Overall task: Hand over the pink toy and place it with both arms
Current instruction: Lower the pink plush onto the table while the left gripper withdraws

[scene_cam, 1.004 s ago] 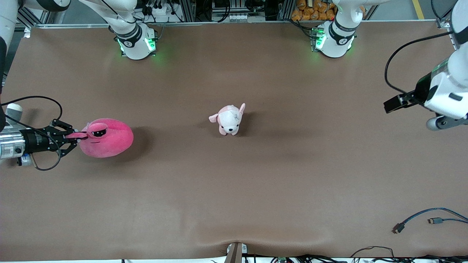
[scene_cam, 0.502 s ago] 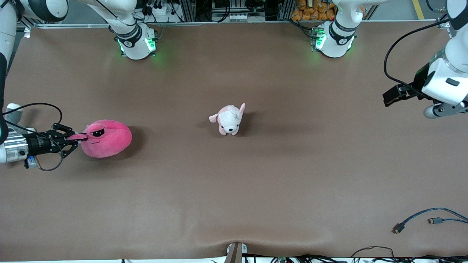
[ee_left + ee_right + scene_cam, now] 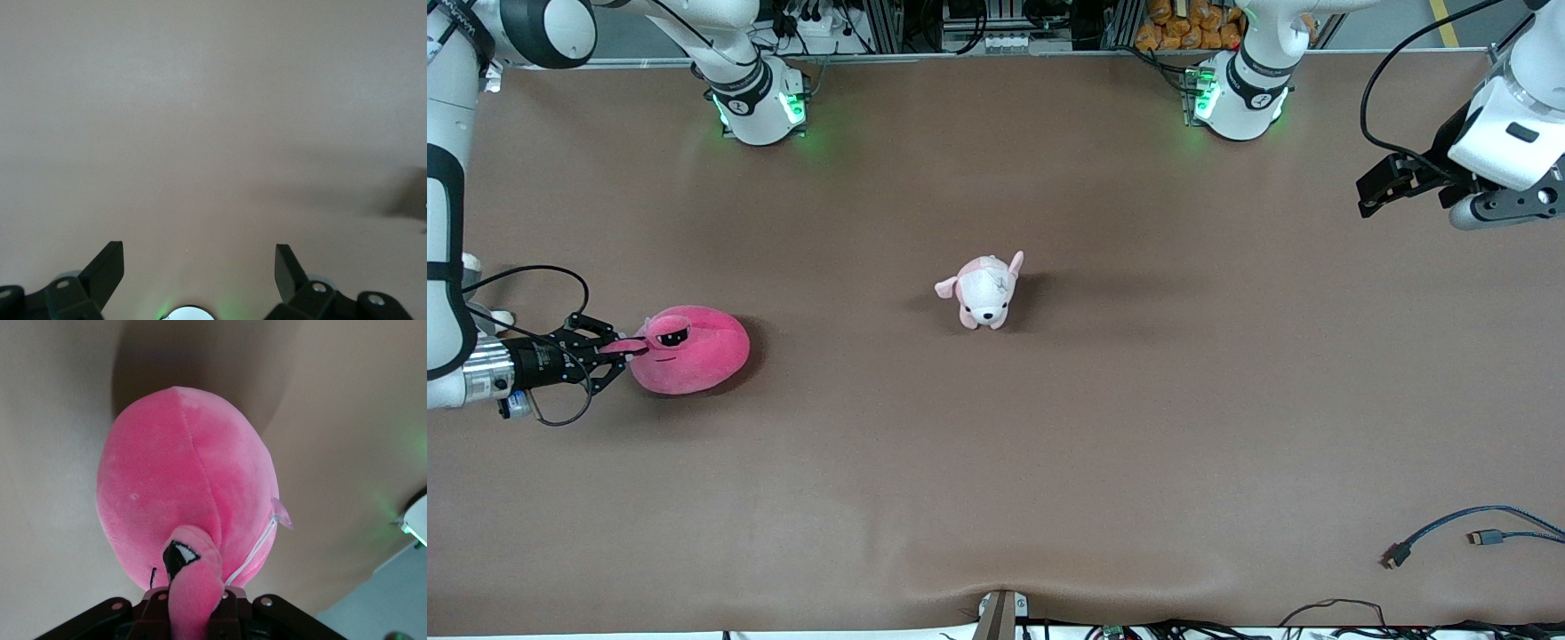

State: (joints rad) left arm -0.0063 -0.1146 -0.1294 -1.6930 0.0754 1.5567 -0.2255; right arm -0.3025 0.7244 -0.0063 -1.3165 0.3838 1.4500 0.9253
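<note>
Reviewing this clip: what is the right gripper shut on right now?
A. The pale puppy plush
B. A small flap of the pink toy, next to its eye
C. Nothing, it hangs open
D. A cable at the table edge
B: the right gripper pinches a thin flap of the pink toy beside its eye; the puppy plush lies untouched mid-table.

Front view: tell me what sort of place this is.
Probably a robotics lab bench: two arm bases bolted along a brown table, loose cables at its edge, and plush toys like the pink toy as props.
</note>
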